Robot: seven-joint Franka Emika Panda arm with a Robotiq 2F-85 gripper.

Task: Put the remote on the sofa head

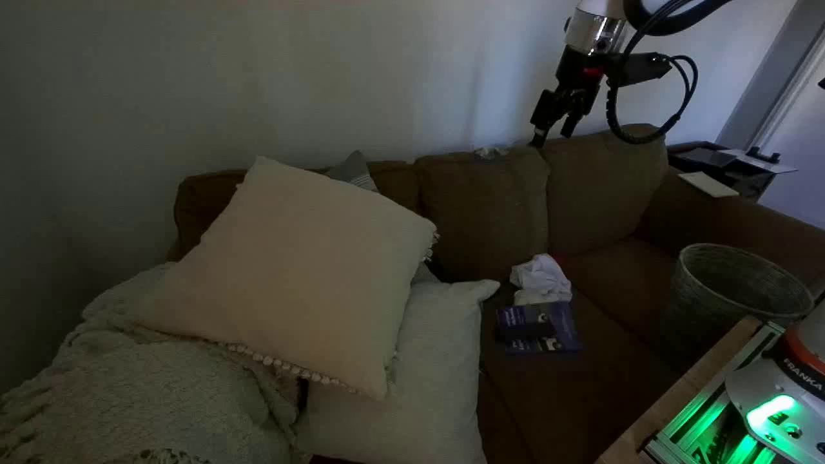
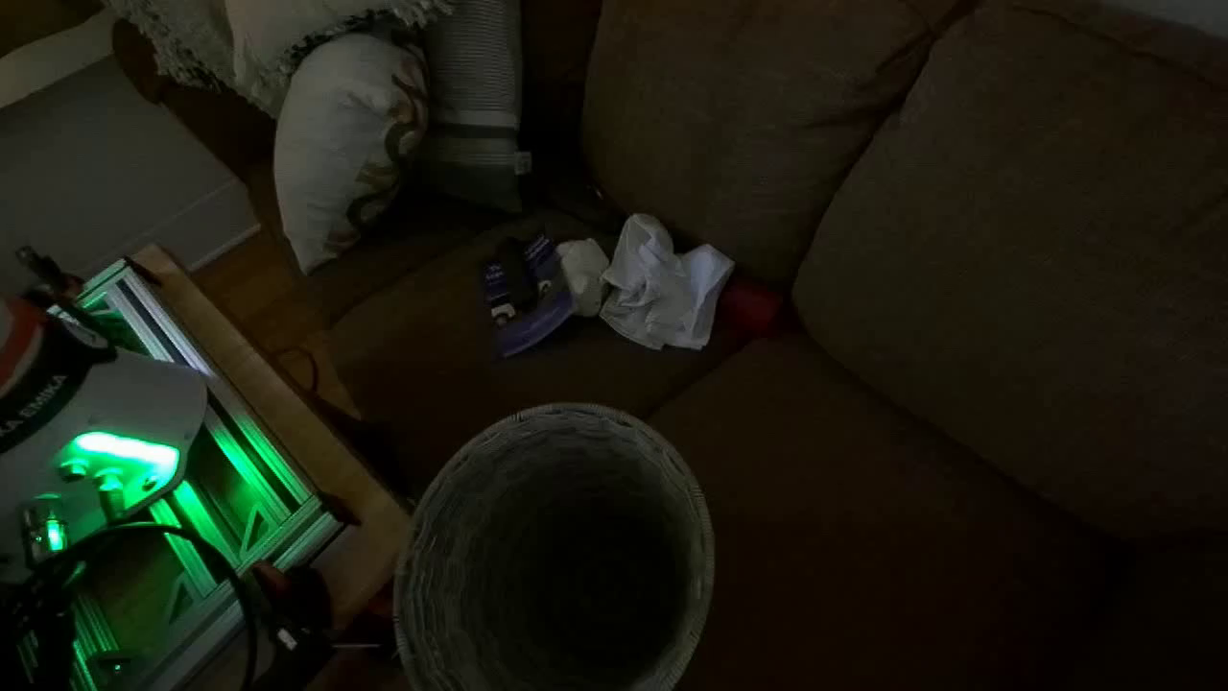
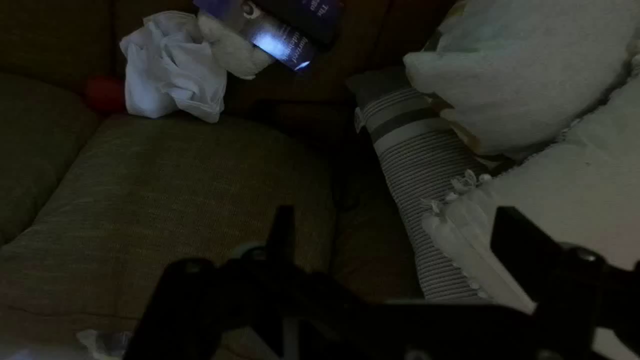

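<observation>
The remote [image 1: 527, 332] is a slim dark oblong lying on the bluish booklet [image 1: 567, 325] on the sofa seat. It also shows on the booklet in an exterior view [image 2: 516, 274], and dimly at the top of the wrist view [image 3: 302, 21]. The sofa head [image 1: 448, 158] is the brown top ridge of the backrest along the wall. My gripper [image 1: 553, 134] is up at the ridge, right of its middle, fingers pointing down. In the wrist view the gripper [image 3: 395, 220] has its fingers wide apart with nothing between them. Contact with the sofa cannot be told.
A white crumpled cloth [image 1: 541, 277] lies beside the booklet. Large cream pillows [image 1: 303, 270] and a striped pillow [image 3: 415, 165] fill one side of the sofa. A small crumpled clear item [image 1: 491, 153] sits on the ridge. A woven basket [image 2: 556, 537] stands near the robot base.
</observation>
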